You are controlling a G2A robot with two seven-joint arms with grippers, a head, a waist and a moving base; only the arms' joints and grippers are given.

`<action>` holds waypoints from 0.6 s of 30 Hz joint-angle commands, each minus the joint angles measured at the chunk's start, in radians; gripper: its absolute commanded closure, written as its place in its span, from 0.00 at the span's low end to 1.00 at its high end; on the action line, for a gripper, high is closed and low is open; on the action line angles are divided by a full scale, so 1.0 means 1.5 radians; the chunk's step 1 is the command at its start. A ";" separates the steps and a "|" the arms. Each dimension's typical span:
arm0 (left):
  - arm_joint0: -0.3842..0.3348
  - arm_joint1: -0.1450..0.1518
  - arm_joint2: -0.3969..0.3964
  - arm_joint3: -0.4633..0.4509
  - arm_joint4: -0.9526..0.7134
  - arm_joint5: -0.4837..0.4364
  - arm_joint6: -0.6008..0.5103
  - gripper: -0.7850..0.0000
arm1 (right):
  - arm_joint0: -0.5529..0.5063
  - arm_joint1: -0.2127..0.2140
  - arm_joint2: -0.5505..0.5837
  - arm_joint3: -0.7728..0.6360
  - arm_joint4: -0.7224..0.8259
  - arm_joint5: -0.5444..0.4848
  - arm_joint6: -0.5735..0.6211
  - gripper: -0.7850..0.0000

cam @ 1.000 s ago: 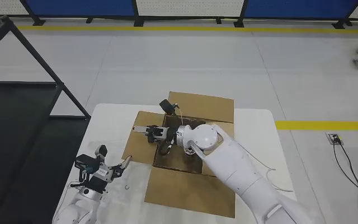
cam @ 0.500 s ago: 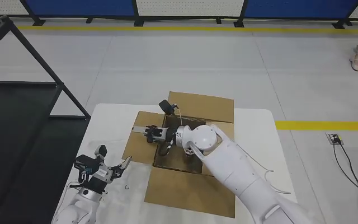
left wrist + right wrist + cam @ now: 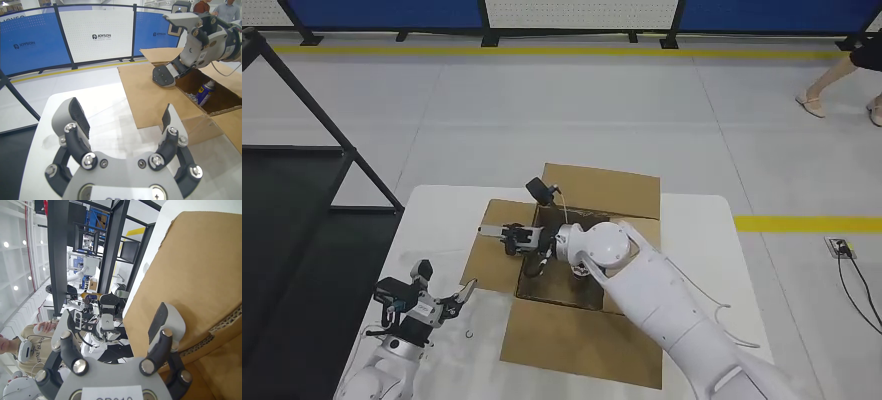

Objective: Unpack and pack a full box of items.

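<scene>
Both spread: right pincer (image 3: 115,315) over the box (image 3: 582,345) flap, left pincer (image 3: 121,108) above the table (image 3: 442,215)

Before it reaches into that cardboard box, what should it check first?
1. Box opened up: ok.
2. Right end effector open and empty: ok.
3. Right end effector above the spray can: not ok, it sits at the opening's edge.
4. Left end effector open, empty, apart from the box: ok.
5. Spray can free of other items: cannot tell.
</scene>
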 commanded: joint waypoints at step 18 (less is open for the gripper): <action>-0.002 -0.001 -0.003 0.001 -0.004 -0.012 -0.001 0.00 | -0.004 -0.003 0.028 -0.002 -0.016 -0.015 0.006 0.00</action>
